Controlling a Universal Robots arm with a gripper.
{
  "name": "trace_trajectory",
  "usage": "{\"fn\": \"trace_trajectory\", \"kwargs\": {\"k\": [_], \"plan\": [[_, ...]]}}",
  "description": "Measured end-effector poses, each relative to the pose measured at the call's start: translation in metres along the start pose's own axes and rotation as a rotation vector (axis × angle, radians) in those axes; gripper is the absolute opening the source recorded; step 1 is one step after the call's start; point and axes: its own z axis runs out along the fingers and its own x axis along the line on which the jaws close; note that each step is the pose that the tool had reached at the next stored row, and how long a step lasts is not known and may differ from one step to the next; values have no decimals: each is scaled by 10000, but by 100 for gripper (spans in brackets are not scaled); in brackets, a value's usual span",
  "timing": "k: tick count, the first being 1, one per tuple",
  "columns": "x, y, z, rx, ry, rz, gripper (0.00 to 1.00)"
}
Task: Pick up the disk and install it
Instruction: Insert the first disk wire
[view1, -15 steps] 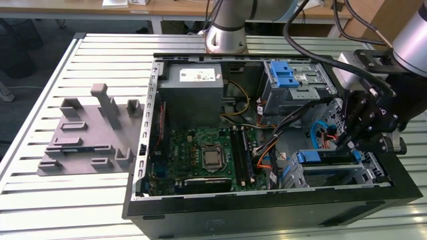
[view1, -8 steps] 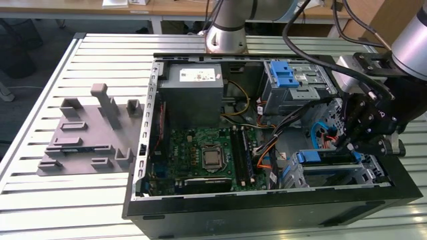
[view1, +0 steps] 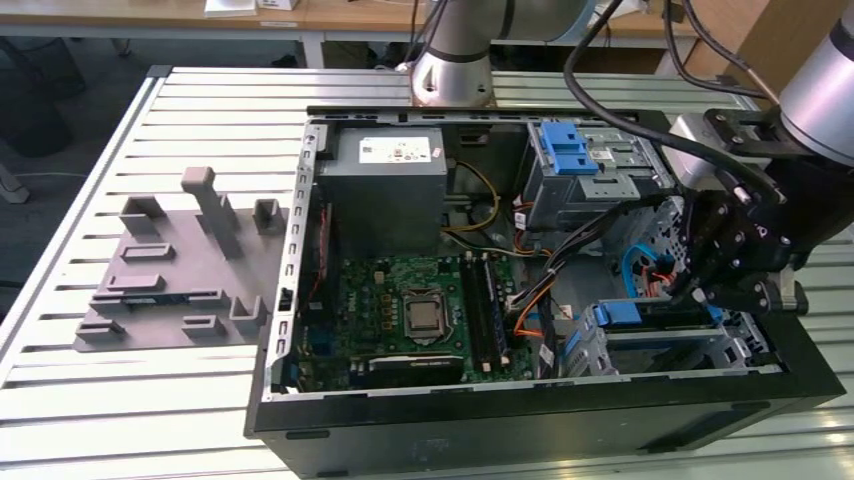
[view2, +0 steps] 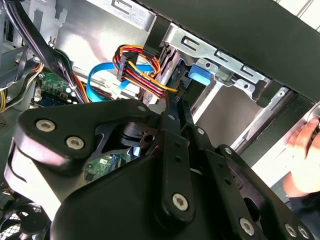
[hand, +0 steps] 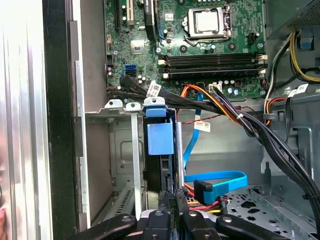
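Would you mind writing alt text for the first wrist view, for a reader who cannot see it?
The tool reaches into an open computer case, its fingers closed around the edge of the disk, which stands upright in a metal drive cage with its blue carrier tab showing. Beyond lie the green motherboard, bundled black and orange cables and a blue data cable.

In the exterior view the claw (view1: 703, 290) reaches into the drive cage (view1: 667, 345), so its fingertips are hidden. The disk (hand: 160, 150) sits in the cage and shows mostly its blue frame. A hand (view2: 302, 155) is cut off by the picture's edge.
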Motion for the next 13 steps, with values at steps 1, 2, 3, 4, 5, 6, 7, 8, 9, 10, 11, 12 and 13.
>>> {"fn": "trace_trajectory", "kwargs": {"k": [1, 2, 3, 4, 5, 6, 7, 8, 9, 10, 11, 12, 13], "plan": [[0, 0, 2, 0, -1, -16, 16], [0, 0, 5, 0, -8, -33, 16], [0, 0, 4, 0, -5, -38, 16], [0, 0, 4, 0, -5, -39, 16], [0, 0, 4, 0, -6, -40, 16], [0, 0, 3, 0, -5, -39, 16], [0, 0, 2, 1, -5, -40, 16], [-1, 0, 2, 0, -4, -40, 16], [0, 0, 2, 0, -2, -39, 16], [0, 0, 4, 0, 0, -39, 16], [-1, 0, 8, 0, -1, -39, 16], [-1, 0, 13, 0, -3, -39, 16], [-1, 0, 18, 0, -4, -39, 16]]}}
